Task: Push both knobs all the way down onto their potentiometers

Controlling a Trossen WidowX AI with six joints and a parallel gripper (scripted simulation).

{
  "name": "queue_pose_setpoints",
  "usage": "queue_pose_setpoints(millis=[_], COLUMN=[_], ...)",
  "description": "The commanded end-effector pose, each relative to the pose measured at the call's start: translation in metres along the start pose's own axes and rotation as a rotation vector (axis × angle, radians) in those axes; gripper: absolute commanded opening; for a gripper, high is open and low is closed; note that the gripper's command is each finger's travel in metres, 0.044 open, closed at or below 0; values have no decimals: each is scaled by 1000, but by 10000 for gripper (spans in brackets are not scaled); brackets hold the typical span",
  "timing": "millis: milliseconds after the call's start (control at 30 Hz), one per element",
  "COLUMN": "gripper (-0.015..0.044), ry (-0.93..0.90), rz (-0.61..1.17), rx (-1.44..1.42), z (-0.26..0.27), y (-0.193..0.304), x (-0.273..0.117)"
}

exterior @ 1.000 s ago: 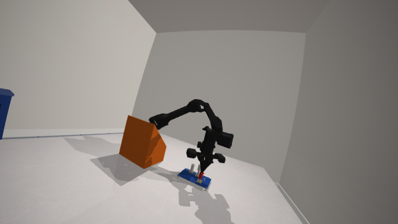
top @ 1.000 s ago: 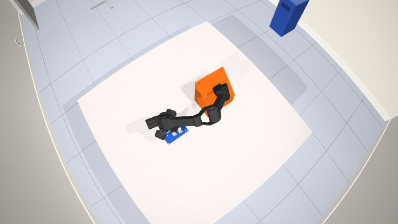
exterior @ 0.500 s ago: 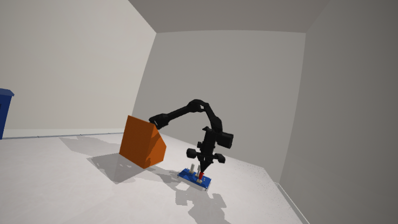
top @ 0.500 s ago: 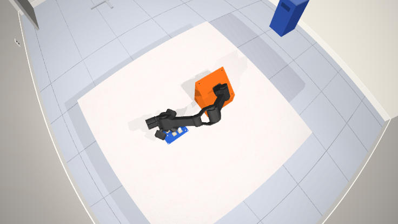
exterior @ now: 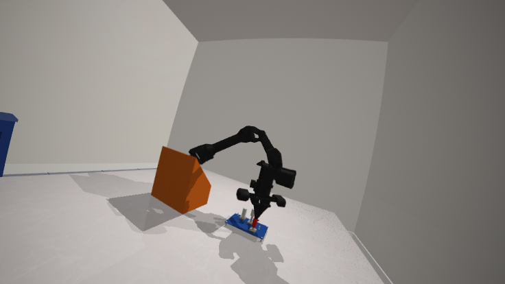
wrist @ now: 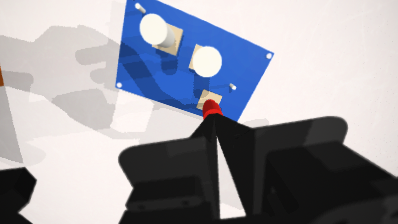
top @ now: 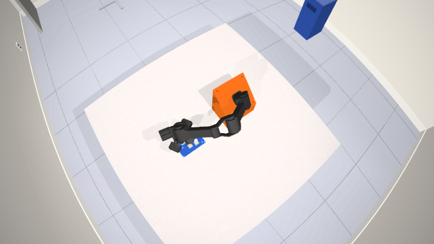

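The blue circuit board (top: 186, 152) (exterior: 261, 233) (wrist: 245, 67) stands on short legs. A red knob (exterior: 254, 222) (wrist: 211, 109) is upright over a beige potentiometer (exterior: 252, 230) (wrist: 208, 96) near one board edge. My gripper (exterior: 256, 217) (wrist: 213, 118) is shut and empty. Its joined fingertips are right at the top of the red knob, pointing down; whether they touch is too small to tell. One white knob (exterior: 252, 214) (wrist: 207, 62) stands on the middle potentiometer, another white knob (exterior: 243, 212) (wrist: 153, 29) on the far one. Whether any knob sits fully down is unclear. In the top view the arm hides the fingertips and red knob.
Two short pale posts (wrist: 232, 87) (wrist: 141, 8) rise from the board, one of them near the middle knob. The orange pedestal (top: 229, 91) (exterior: 173, 180) carries the arm's base beyond the board. A blue bin (top: 314, 19) stands on the floor far off.
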State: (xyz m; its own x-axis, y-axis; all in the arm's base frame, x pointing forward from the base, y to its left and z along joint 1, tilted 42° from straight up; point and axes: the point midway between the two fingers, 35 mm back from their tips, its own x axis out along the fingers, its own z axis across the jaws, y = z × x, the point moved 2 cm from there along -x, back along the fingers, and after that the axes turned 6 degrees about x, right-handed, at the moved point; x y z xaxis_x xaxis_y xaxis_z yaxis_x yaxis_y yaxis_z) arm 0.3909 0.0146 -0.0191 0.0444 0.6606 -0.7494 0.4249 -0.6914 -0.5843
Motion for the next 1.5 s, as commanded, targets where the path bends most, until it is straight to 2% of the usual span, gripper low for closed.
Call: queue_pose_setpoints(millis=[0,1100,1467], gripper=[0,0,0], ry=[0,0,-1], rz=[-4,-4,-3], rx=[-3,-3,-3], z=[-1,-1,-1], y=[0,0,0], x=[5,6,-8])
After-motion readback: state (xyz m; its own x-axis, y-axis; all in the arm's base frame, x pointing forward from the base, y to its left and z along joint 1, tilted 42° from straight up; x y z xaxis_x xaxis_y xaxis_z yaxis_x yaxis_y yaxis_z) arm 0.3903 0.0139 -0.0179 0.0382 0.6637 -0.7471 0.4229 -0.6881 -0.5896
